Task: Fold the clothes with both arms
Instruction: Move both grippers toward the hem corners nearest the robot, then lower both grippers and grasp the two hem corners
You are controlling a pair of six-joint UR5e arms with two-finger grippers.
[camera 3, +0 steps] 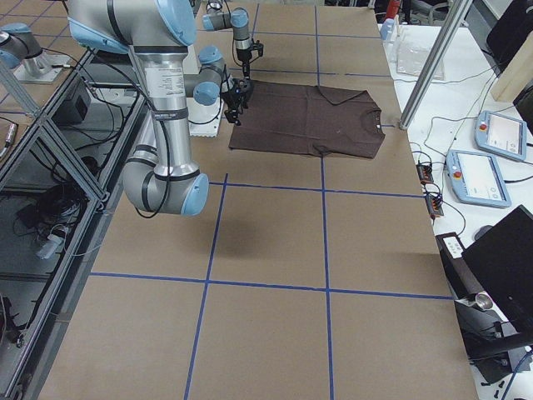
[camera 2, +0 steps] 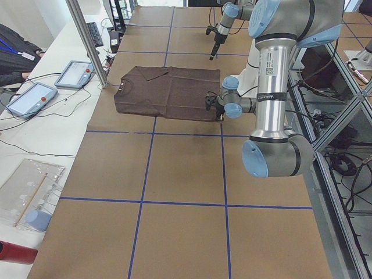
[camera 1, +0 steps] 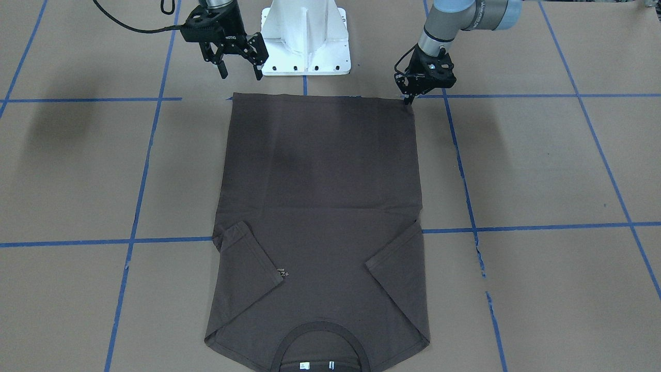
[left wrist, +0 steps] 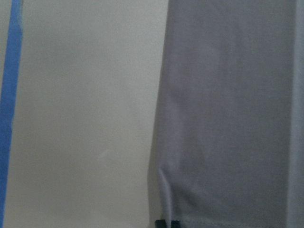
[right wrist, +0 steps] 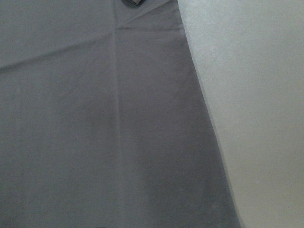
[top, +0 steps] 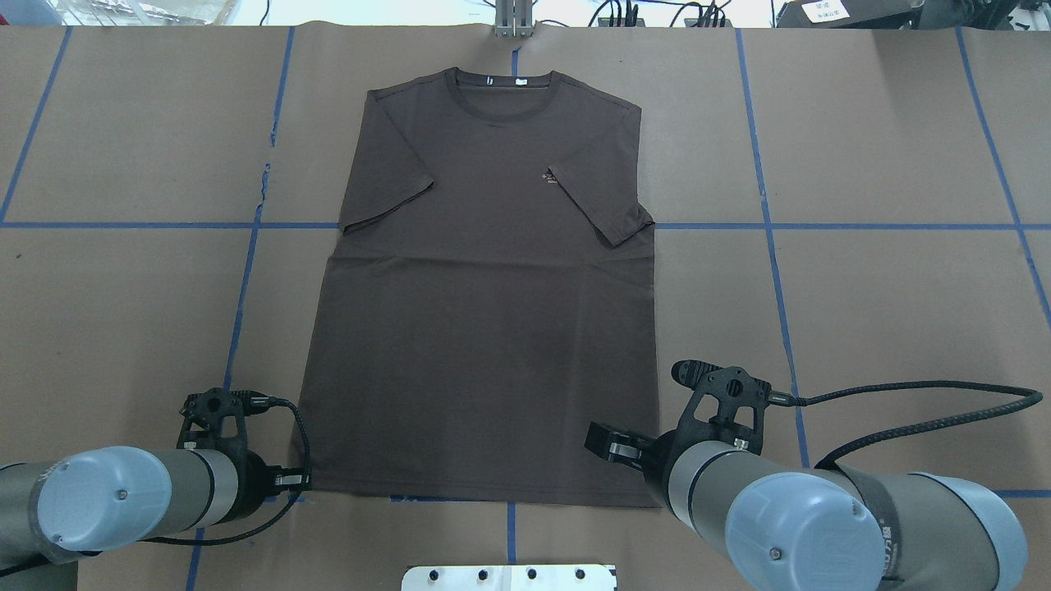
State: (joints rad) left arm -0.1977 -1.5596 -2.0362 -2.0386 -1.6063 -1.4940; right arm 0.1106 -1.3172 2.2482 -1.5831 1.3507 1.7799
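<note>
T-shirt: a dark grey-brown T-shirt [camera 1: 320,170] lies flat and face up on the middle of the bench [camera 1: 542,165], its hem toward the robot and its ribbed collar [camera 1: 320,330] on the far side.
Sleeves: both short sleeves are folded inward over the chest. The right sleeve [camera 1: 253,263] ends just beside the small pale logo [camera 1: 281,272], and the left sleeve [camera 1: 395,258] lies opposite to it.
Neck tags: the white tags [camera 1: 304,366] show inside the collar.
Left fingers: the left fingers [camera 1: 408,98] are down at the hem corner on the robot's left. They are pressed together and pinch the cloth. In the left wrist view the cloth puckers a little just at the tips.
Right fingers: the right fingers [camera 1: 222,68] are spread apart and hold nothing. They hang above the bench near the other hem corner, without touching the cloth.
Right wrist view: only a side edge of the T-shirt and bare bench beside it.
Bench surface: brown paper, divided into squares by blue tape lines [camera 1: 516,226].
Pedestal: the white pedestal base [camera 1: 307,41] stands just behind the hem, between the two arms.
</note>
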